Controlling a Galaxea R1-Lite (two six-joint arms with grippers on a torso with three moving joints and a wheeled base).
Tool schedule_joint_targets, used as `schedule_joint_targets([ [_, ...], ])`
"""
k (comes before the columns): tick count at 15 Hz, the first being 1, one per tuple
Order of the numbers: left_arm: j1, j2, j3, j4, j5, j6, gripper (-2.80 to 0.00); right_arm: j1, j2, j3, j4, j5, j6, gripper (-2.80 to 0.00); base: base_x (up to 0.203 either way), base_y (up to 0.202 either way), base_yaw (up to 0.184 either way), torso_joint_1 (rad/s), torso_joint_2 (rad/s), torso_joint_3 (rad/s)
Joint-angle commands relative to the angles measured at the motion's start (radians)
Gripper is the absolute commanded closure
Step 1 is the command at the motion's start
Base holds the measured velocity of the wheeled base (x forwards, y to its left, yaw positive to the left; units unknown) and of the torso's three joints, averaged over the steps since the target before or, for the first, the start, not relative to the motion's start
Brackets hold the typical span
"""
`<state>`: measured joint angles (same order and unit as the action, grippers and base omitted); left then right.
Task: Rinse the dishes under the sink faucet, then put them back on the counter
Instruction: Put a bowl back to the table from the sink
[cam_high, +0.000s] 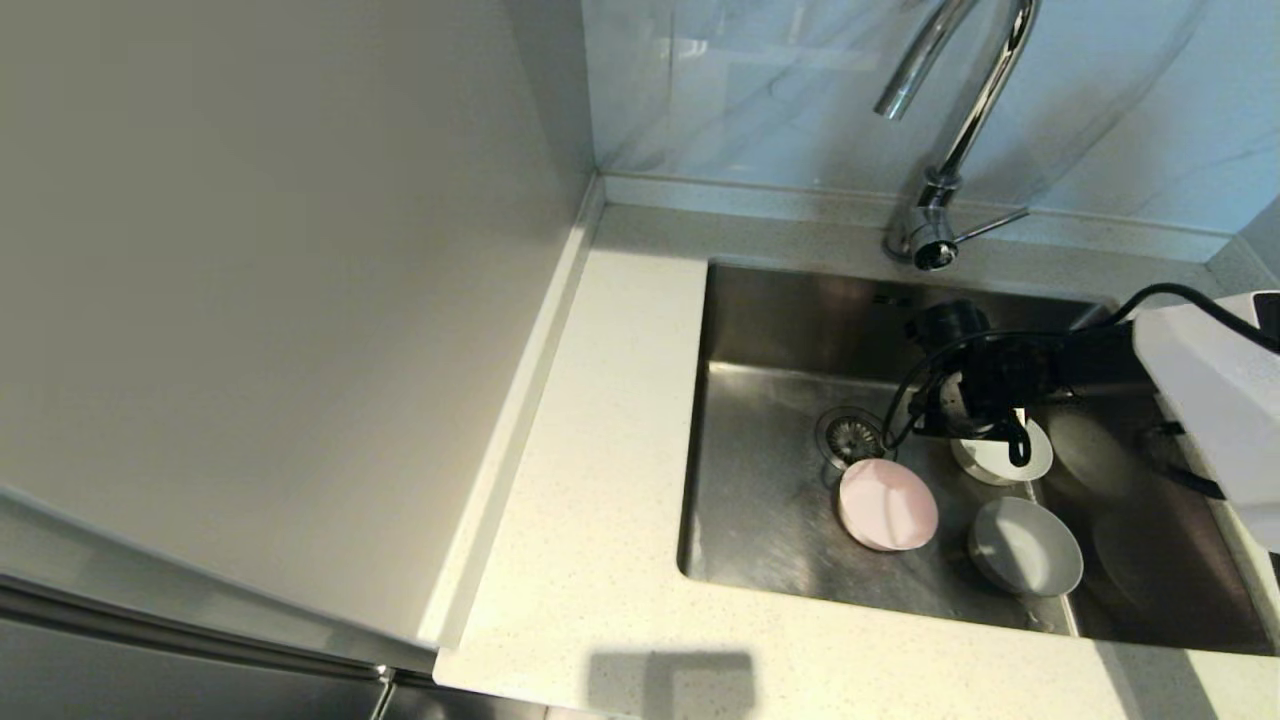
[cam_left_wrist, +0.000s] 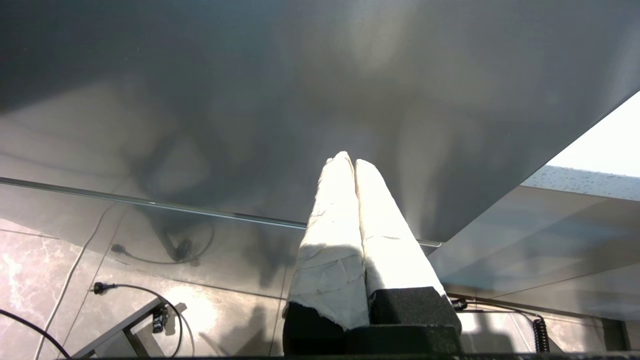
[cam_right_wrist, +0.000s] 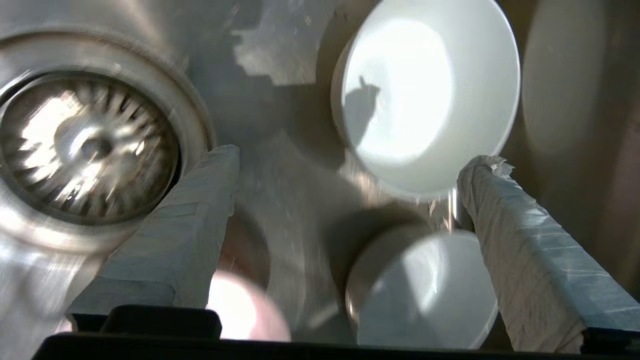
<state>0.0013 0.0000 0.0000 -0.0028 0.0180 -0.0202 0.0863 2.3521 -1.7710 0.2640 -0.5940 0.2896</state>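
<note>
Three dishes stand upright in the sink (cam_high: 770, 480): a pink bowl (cam_high: 887, 505) beside the drain, a grey-white bowl (cam_high: 1025, 546) to its right, and a white bowl (cam_high: 1003, 460) behind, partly covered by my right gripper (cam_high: 990, 415). That gripper (cam_right_wrist: 352, 157) hovers low over the basin, open and holding nothing. The white bowl (cam_right_wrist: 430, 95) lies just past its fingertips, with the grey-white bowl (cam_right_wrist: 425, 290) and pink bowl (cam_right_wrist: 245, 310) under it. The faucet (cam_high: 960, 130) rises behind the sink. The counter (cam_high: 600, 450) stretches to the left. My left gripper (cam_left_wrist: 350, 160) is shut and parked above counter level.
The drain strainer (cam_high: 850, 436) sits mid-basin, left of the right gripper. A tall plain panel (cam_high: 250, 250) borders the counter's left edge, and glossy wall tile (cam_high: 750, 90) stands behind. The left wrist view shows a grey cabinet front (cam_left_wrist: 250, 100) and floor cables (cam_left_wrist: 125, 287).
</note>
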Motion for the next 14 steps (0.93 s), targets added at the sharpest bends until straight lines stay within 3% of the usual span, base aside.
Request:
schedule_joint_targets([
  [1,0.0,-0.003,0.0,0.0,0.0,0.0,0.0,-0.02,0.064,-0.041,0.001,-0.008,0.0,-2.8,0.0,0.0,0.0,0.0,0.0,0.0],
  [9,0.0,-0.003,0.0,0.0,-0.001,-0.001,0.0,-0.079,0.115,-0.084,-0.002,-0.006,-0.003,-2.8,0.0,0.0,0.0,0.0,0.0,0.0],
  [10,0.0,-0.003,0.0,0.0,0.0,-0.001,0.0,-0.08,0.119,-0.083,-0.002,-0.006,-0.006,-0.81,0.0,0.0,0.0,0.0,0.0,0.0],
  [11,0.0,-0.003,0.0,0.0,0.0,-0.001,0.0,-0.08,0.118,-0.081,-0.002,-0.004,-0.013,0.0,0.0,0.0,0.0,0.0,0.0,0.0],
  [14,0.0,-0.003,0.0,0.0,0.0,-0.001,0.0,-0.079,0.118,-0.074,-0.002,0.002,-0.023,0.0,0.0,0.0,0.0,0.0,0.0,0.0],
])
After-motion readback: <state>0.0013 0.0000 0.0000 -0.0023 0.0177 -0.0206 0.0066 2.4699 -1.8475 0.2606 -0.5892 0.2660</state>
